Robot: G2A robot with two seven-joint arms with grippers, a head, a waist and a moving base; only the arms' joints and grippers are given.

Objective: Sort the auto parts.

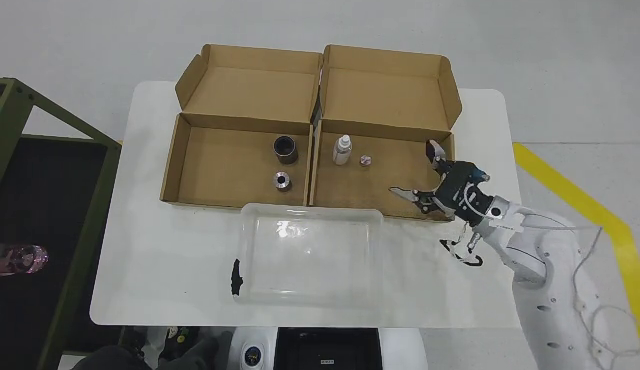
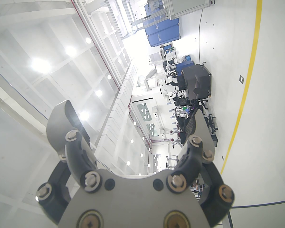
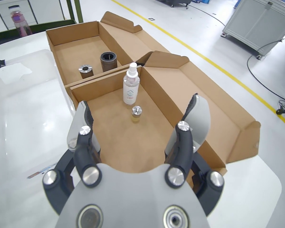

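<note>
Two open cardboard boxes sit side by side at the back of the white table. The left box [image 1: 200, 165] holds a dark metal cylinder [image 1: 286, 148] [image 3: 107, 61] and a shorter silver one [image 1: 282, 180] [image 3: 86, 71]. In the right box [image 1: 400, 175] [image 3: 156, 110] stand a clear spray bottle [image 1: 342, 150] [image 3: 131, 86] and a small capped vial [image 1: 366, 158] [image 3: 136, 114]. My right gripper [image 1: 418, 173] [image 3: 140, 106] hangs open and empty over the right box's near right part, a short way from the vial. My left gripper [image 2: 130, 115] is open, empty, and faces the hall.
A clear plastic tray [image 1: 312, 270] [image 3: 26, 110] lies in front of the boxes, with a black scrap [image 1: 237, 275] at its left edge. A green cart [image 1: 40, 170] with a pink bottle [image 1: 22, 260] stands left of the table. Yellow floor tape [image 1: 570, 195] runs at the right.
</note>
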